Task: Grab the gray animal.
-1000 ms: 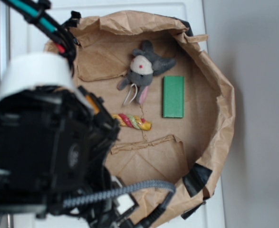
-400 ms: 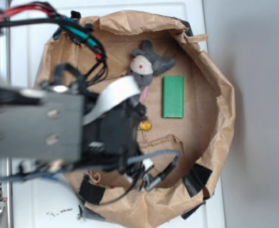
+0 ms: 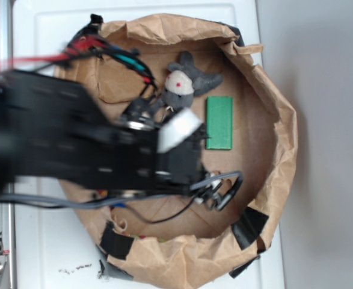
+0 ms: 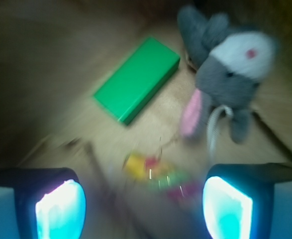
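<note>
The gray animal (image 3: 185, 81) lies at the back of the brown paper nest (image 3: 272, 108); it is a small plush with a cream face and red nose. In the wrist view the gray animal (image 4: 230, 69) sits at the upper right, pink ear and string hanging down. My gripper (image 4: 143, 206) is open and hovers short of it, above the twisted rope (image 4: 158, 174), with nothing between its glowing pads (image 4: 61, 209). In the exterior view my arm (image 3: 92, 147) covers the nest's left half and hides the fingers.
A green rectangular block (image 3: 219, 122) lies just right of the plush, also seen as the block (image 4: 136, 79) at upper middle in the wrist view. The crumpled paper walls rise all round. White tabletop (image 3: 38, 265) surrounds the nest.
My arm has swung from the lower left across the nest toward the plush, now covering the rope in the exterior view. The toys have not moved.
</note>
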